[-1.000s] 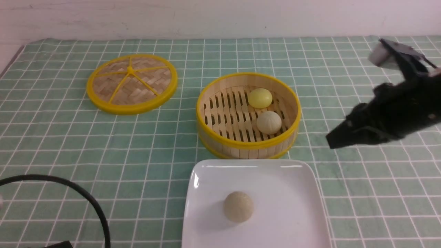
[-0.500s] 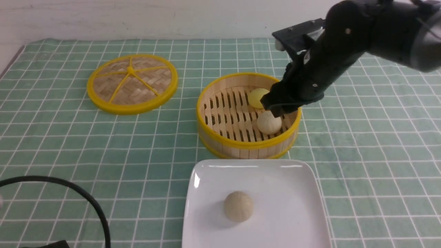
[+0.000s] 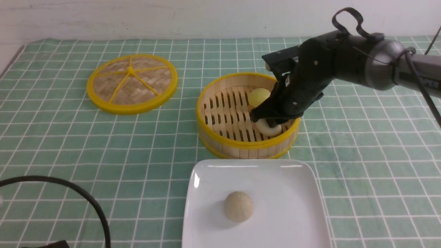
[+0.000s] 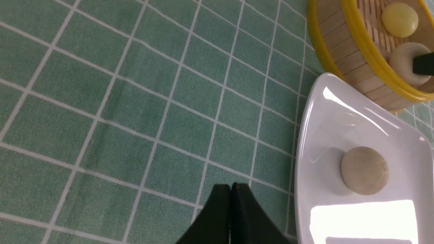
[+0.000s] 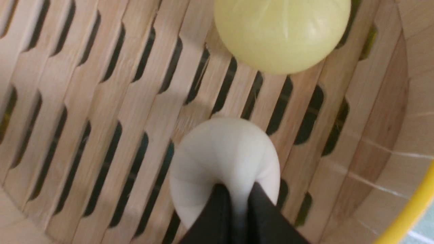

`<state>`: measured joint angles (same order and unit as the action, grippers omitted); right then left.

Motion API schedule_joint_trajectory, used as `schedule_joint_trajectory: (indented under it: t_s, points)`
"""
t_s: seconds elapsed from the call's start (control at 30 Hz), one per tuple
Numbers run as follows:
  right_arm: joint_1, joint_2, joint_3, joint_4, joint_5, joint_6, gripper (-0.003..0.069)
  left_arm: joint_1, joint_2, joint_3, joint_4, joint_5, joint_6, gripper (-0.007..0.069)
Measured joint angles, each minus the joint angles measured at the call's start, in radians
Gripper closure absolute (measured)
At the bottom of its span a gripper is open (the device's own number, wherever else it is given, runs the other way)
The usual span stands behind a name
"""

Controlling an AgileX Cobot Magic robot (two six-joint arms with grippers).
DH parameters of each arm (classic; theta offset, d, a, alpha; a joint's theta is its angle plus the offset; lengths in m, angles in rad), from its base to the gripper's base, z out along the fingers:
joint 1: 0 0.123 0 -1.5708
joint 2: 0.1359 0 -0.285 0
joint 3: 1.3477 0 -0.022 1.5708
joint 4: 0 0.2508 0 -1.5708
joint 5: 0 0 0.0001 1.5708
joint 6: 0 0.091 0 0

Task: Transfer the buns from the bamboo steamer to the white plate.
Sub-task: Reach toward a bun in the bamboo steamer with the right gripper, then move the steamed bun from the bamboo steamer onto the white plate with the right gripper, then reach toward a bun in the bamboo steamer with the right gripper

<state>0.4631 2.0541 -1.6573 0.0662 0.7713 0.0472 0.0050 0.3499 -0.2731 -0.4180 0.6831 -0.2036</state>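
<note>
The bamboo steamer (image 3: 220, 146) stands at mid-table with two buns inside. My right gripper (image 3: 267, 120) reaches down into it and is shut on the cream pleated bun (image 3: 270, 129); the right wrist view shows this bun (image 5: 217, 156) squeezed between the black fingertips (image 5: 217, 200). The smooth yellow bun (image 3: 258, 96) lies free just behind it. In front of the steamer, the white plate (image 3: 289, 206) holds a beige bun (image 3: 238, 206). My left gripper (image 4: 231, 185) is shut on nothing over the cloth beside the plate (image 4: 325, 112).
The steamer's flat woven lid (image 3: 132, 82) lies at the back left on the green checked cloth. A black cable (image 3: 86, 196) arcs across the front left corner. The wall runs along the far edge of the table.
My right arm swung in from the right side of the table, dropped into the steamer and closed its jaws on the cream bun. The plate and its bun have not moved.
</note>
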Motion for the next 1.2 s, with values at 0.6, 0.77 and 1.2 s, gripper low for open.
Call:
schedule_joint_trajectory:
  t_s: [0.6,0.77,1.2]
  points:
    - [0.129,-0.423,0.427,0.254,0.178,-0.114,0.0625,0.000,0.000,0.000,0.000,0.000,0.000,0.0581]
    - [0.151,-0.346,0.574,0.224,-0.105,-0.114,0.0575,0.000,0.000,0.000,0.000,0.000,0.000,0.0578]
    - [0.150,-0.308,0.482,0.136,-0.024,-0.115,0.0166,0.000,0.000,0.000,0.000,0.000,0.000,0.0567]
